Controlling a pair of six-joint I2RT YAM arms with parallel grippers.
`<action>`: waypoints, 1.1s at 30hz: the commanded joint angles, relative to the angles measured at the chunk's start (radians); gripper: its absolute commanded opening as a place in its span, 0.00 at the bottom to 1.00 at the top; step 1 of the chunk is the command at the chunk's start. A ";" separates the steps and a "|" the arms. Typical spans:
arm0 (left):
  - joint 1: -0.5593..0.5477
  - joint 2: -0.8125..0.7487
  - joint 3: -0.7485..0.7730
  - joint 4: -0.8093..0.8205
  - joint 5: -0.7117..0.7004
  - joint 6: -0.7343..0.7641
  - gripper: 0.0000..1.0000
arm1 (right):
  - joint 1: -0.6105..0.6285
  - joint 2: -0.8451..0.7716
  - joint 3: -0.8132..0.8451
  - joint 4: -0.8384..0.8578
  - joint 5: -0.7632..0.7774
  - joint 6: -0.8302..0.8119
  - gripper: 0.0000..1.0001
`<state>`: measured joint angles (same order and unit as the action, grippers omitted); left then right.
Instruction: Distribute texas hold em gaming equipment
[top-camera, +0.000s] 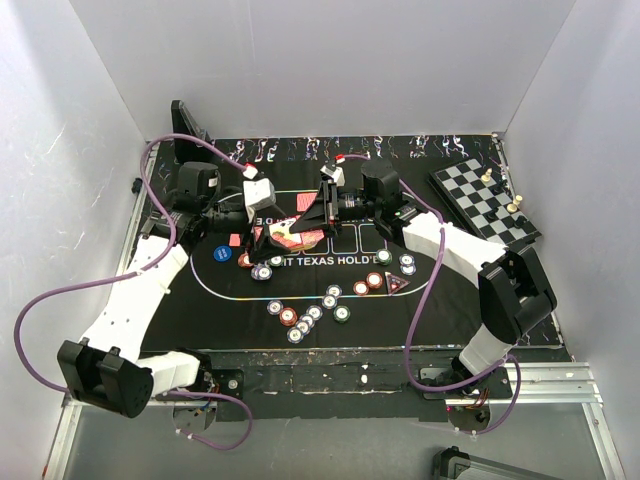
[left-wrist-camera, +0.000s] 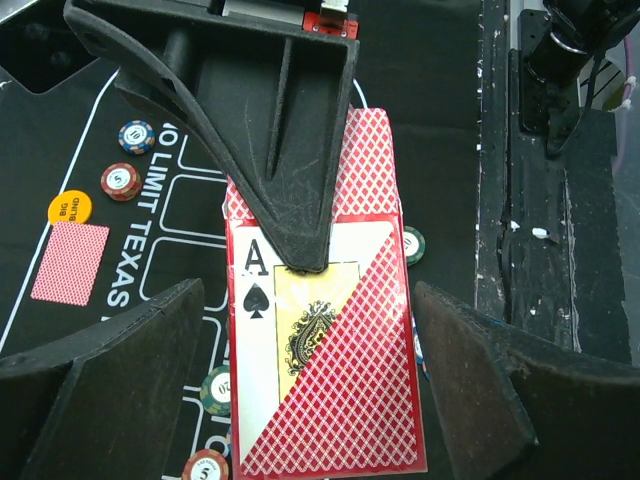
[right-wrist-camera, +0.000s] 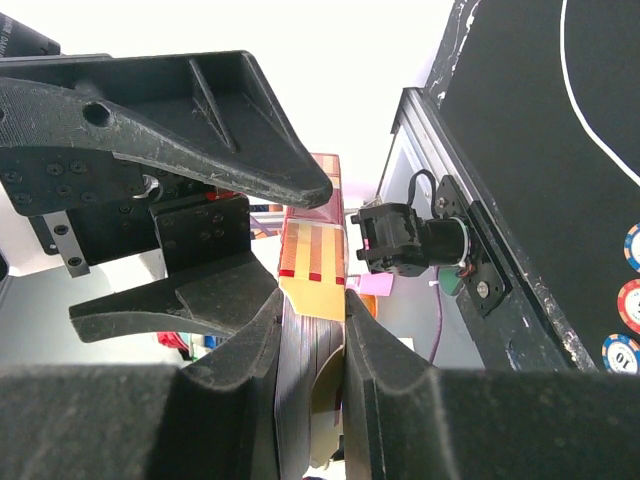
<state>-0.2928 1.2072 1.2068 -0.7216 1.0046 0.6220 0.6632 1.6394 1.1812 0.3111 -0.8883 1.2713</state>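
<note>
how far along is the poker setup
Done: one card face-down beside the yellow button, chips spread on the mat. In hand: card pack clamped by the right gripper, left gripper open around it. To do: probably dealing more cards.

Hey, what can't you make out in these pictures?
Right wrist: card box edge-on in the right gripper, face unseen.
Left wrist: chip half hidden behind the box; left gripper cut off at the bottom edge.
Top view: box mostly under both grippers; chess pieces too small to identify.
</note>
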 joint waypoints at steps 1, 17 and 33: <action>-0.012 0.006 0.036 -0.045 0.006 0.045 0.85 | 0.006 -0.003 0.018 0.040 -0.011 -0.020 0.01; -0.066 0.040 0.042 -0.104 -0.086 0.140 0.76 | 0.009 0.004 0.037 0.011 0.011 -0.047 0.01; -0.074 0.025 0.027 -0.072 -0.106 0.078 0.17 | -0.002 -0.003 0.043 -0.064 -0.003 -0.099 0.56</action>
<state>-0.3588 1.2606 1.2201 -0.8112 0.9009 0.7258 0.6678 1.6447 1.1820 0.2684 -0.8631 1.2148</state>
